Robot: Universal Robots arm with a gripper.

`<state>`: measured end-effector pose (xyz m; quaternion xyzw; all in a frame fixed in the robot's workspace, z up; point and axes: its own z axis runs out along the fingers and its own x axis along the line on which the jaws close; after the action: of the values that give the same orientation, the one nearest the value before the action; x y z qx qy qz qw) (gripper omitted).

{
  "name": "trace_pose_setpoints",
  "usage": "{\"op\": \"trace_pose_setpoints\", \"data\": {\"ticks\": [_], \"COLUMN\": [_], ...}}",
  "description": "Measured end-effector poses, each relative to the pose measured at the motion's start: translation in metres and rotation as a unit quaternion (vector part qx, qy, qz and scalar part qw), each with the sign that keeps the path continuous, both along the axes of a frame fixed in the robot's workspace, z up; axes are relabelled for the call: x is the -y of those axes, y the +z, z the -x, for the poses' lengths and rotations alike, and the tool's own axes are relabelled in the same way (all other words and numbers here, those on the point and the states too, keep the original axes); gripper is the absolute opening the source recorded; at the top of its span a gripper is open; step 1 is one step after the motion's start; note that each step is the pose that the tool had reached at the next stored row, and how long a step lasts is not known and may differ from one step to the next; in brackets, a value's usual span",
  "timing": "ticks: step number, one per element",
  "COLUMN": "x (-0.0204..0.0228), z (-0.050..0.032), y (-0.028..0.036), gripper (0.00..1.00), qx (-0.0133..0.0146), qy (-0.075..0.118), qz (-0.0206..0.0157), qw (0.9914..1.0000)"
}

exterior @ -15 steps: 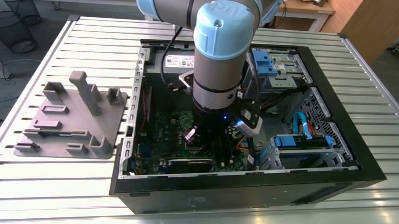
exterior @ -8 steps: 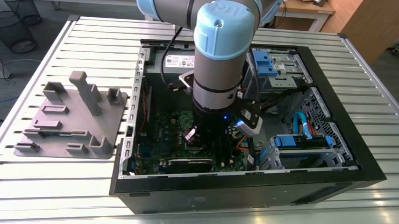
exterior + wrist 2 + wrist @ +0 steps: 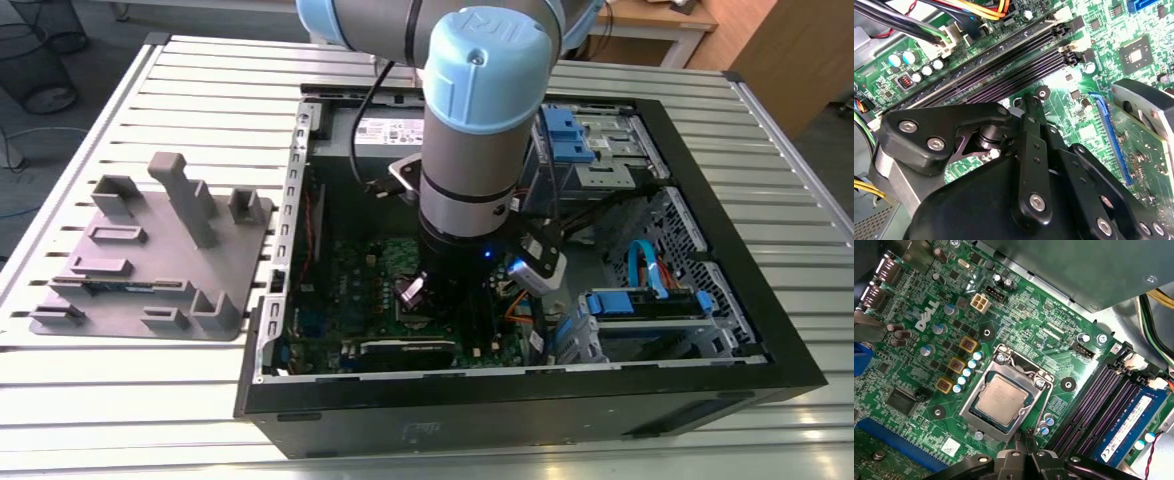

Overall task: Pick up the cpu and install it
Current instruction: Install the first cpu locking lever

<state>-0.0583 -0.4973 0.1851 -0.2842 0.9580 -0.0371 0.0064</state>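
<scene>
Already cpu [image 3: 1002,401] seated in its socket [image 3: 1004,390], closed empty hand [image 3: 1026,436] just beside.

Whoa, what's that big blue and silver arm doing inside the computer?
The robot arm is reaching down into an opened computer case lying on a slatted metal table. It is working on fitting the processor chip. In the first wrist view the chip sits in its square socket on the green circuit board, with the hand just beside the socket's edge, holding nothing that I can see.

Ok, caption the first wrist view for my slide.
The cpu sits in the motherboard socket, the hand poised at its edge.
</scene>
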Motion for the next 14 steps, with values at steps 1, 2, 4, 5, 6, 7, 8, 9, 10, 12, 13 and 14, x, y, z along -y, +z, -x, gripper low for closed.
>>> {"op": "trace_pose_setpoints", "data": {"ticks": [1,2,4,5,6,7,8,9,10,12,13,14], "x": [0.0000,0.0000,0.0000,0.0000,0.0000,0.0000,0.0000,0.0000,0.0000,-0.0002,0.0000,0.0001], "z": [0.0000,-0.0001,-0.0001,-0.0001,-0.0001,-0.0001,-0.0001,-0.0001,-0.0001,-0.0002,-0.0001,-0.0001], "y": [0.0001,0.0001,0.0001,0.0001,0.0001,0.0001,0.0001,0.0005,0.0011,0.0027,0.0036,0.0044], "gripper": [0.11,0.11,0.11,0.11,0.11,0.11,0.11,0.11,0.11,0.11,0.11,0.11], "qx": [0.0000,0.0000,0.0000,0.0000,0.0000,0.0000,0.0000,0.0000,0.0000,0.0002,0.0001,0.0000], "qy": [0.000,0.000,0.000,0.000,0.000,0.000,0.000,-0.001,-0.002,-0.004,-0.006,-0.007], "qz": [0.0000,0.0001,-0.0001,-0.0002,-0.0002,-0.0002,-0.0002,-0.0002,-0.0004,-0.0014,-0.0019,-0.0027], "qw": [1.00000,1.00000,1.00000,1.00000,1.00000,1.00000,1.00000,1.00000,1.00000,0.99999,0.99998,0.99997]}}
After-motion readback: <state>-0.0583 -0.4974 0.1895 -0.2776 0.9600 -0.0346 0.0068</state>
